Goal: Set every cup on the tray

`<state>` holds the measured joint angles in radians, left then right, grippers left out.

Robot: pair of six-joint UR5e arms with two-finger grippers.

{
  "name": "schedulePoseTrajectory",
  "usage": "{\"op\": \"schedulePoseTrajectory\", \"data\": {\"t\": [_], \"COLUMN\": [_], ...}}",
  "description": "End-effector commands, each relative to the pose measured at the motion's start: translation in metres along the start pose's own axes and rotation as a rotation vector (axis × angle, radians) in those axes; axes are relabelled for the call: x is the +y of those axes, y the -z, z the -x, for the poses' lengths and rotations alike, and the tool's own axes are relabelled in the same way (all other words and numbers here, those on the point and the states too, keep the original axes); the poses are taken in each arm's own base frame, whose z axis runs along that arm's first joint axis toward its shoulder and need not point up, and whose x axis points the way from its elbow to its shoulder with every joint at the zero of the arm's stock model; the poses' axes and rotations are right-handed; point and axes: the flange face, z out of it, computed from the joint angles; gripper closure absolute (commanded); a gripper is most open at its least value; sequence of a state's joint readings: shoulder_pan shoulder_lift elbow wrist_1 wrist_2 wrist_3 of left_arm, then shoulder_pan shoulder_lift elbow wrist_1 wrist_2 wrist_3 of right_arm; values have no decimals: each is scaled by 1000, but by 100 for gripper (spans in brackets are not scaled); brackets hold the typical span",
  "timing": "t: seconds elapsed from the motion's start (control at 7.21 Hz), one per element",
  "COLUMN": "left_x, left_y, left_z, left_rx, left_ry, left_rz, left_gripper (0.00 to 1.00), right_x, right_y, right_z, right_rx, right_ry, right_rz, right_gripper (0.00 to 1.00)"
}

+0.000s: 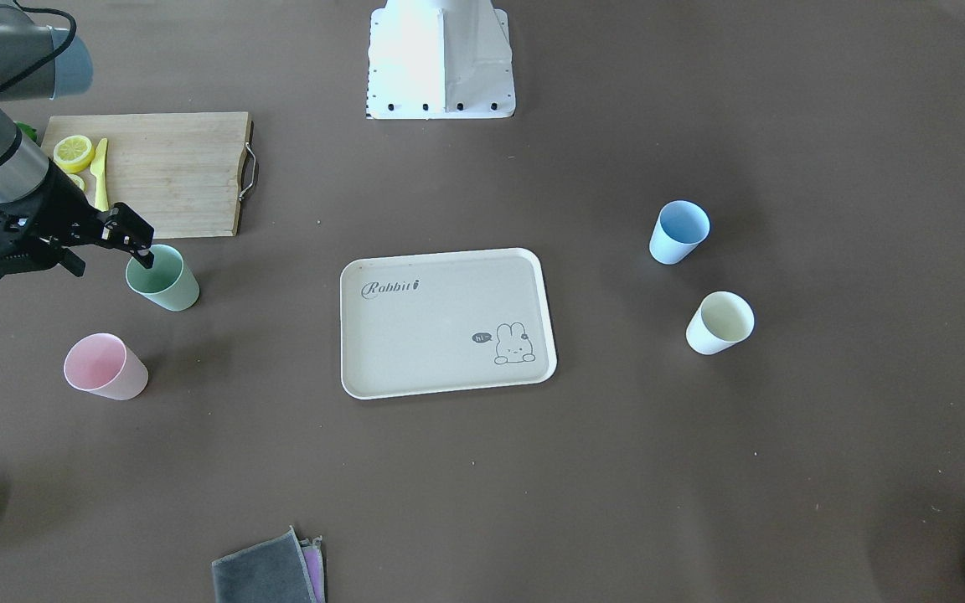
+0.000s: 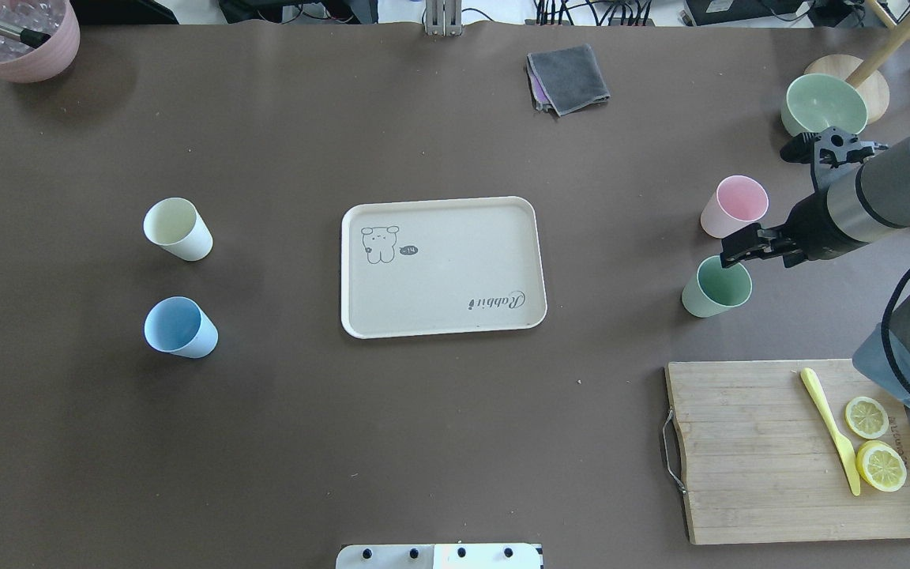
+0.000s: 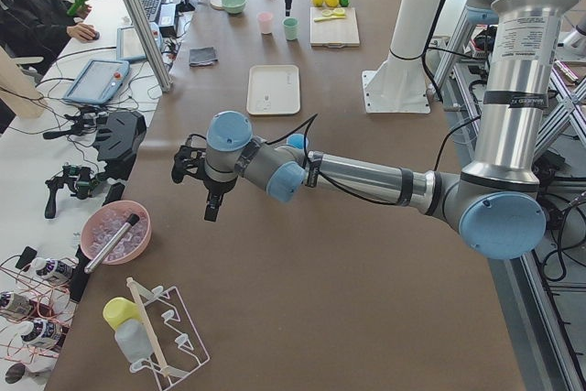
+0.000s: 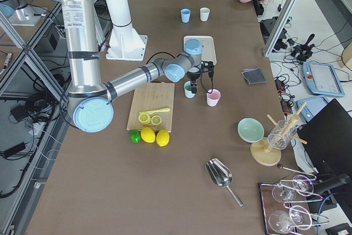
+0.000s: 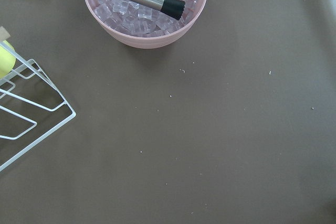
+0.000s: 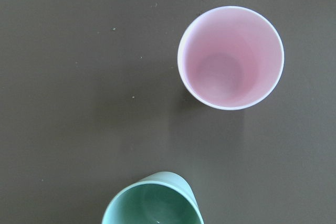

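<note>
Overhead exterior: by the tabletop's right edge, the right tool point(image 2: 739, 253), wide open, hangs at the mint-green plastic cup point(image 2: 712, 294) rim; best pinch one wall squarely.

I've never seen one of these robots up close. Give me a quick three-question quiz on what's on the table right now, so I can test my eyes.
1. Multiple choice: how many cups stand on the tray? A) none B) two C) four
2. True or false: the pink cup lies tipped over on its side.
3. Fill the gap: the right arm's fingers are at the rim of the ___ cup.

Key
1. A. The tray is bare, and all four cups stand on the table around it.
2. False. It stands upright, mouth up.
3. Green: the green cup, next to the pink one.
</note>
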<state>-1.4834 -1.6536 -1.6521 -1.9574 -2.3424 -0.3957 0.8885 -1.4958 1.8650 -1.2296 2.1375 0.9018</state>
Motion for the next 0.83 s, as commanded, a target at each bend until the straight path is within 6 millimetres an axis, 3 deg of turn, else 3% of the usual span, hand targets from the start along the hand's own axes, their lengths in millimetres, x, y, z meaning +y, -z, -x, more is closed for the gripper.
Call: {"op": "schedulePoseTrajectory", "data": {"t": [0.0, 0.28, 0.42, 0.55, 0.69], "left_x": [0, -1, -1, -1, -1], "left_y": [1, 2, 2, 3, 6], "left_z": [-1, -3, -3, -5, -8], "left_rx": [2, 2, 6, 8, 10], "left_ry": [-2, -4, -4, -6, -11], "left_rz": [-1, -4, -2, -4, -8], "left_gripper": [2, 2, 2, 2, 2], "right_x": [6, 15, 15, 14, 11], "right_y": [-24, -41, -52, -56, -52], "right_z": [-4, 1, 4, 3, 13], "right_rx": [29, 40, 48, 52, 35], "right_ry": [1, 14, 19, 20, 28], "right_rz": [18, 49, 61, 65, 59], "right_gripper": [0, 0, 17, 81, 100]}}
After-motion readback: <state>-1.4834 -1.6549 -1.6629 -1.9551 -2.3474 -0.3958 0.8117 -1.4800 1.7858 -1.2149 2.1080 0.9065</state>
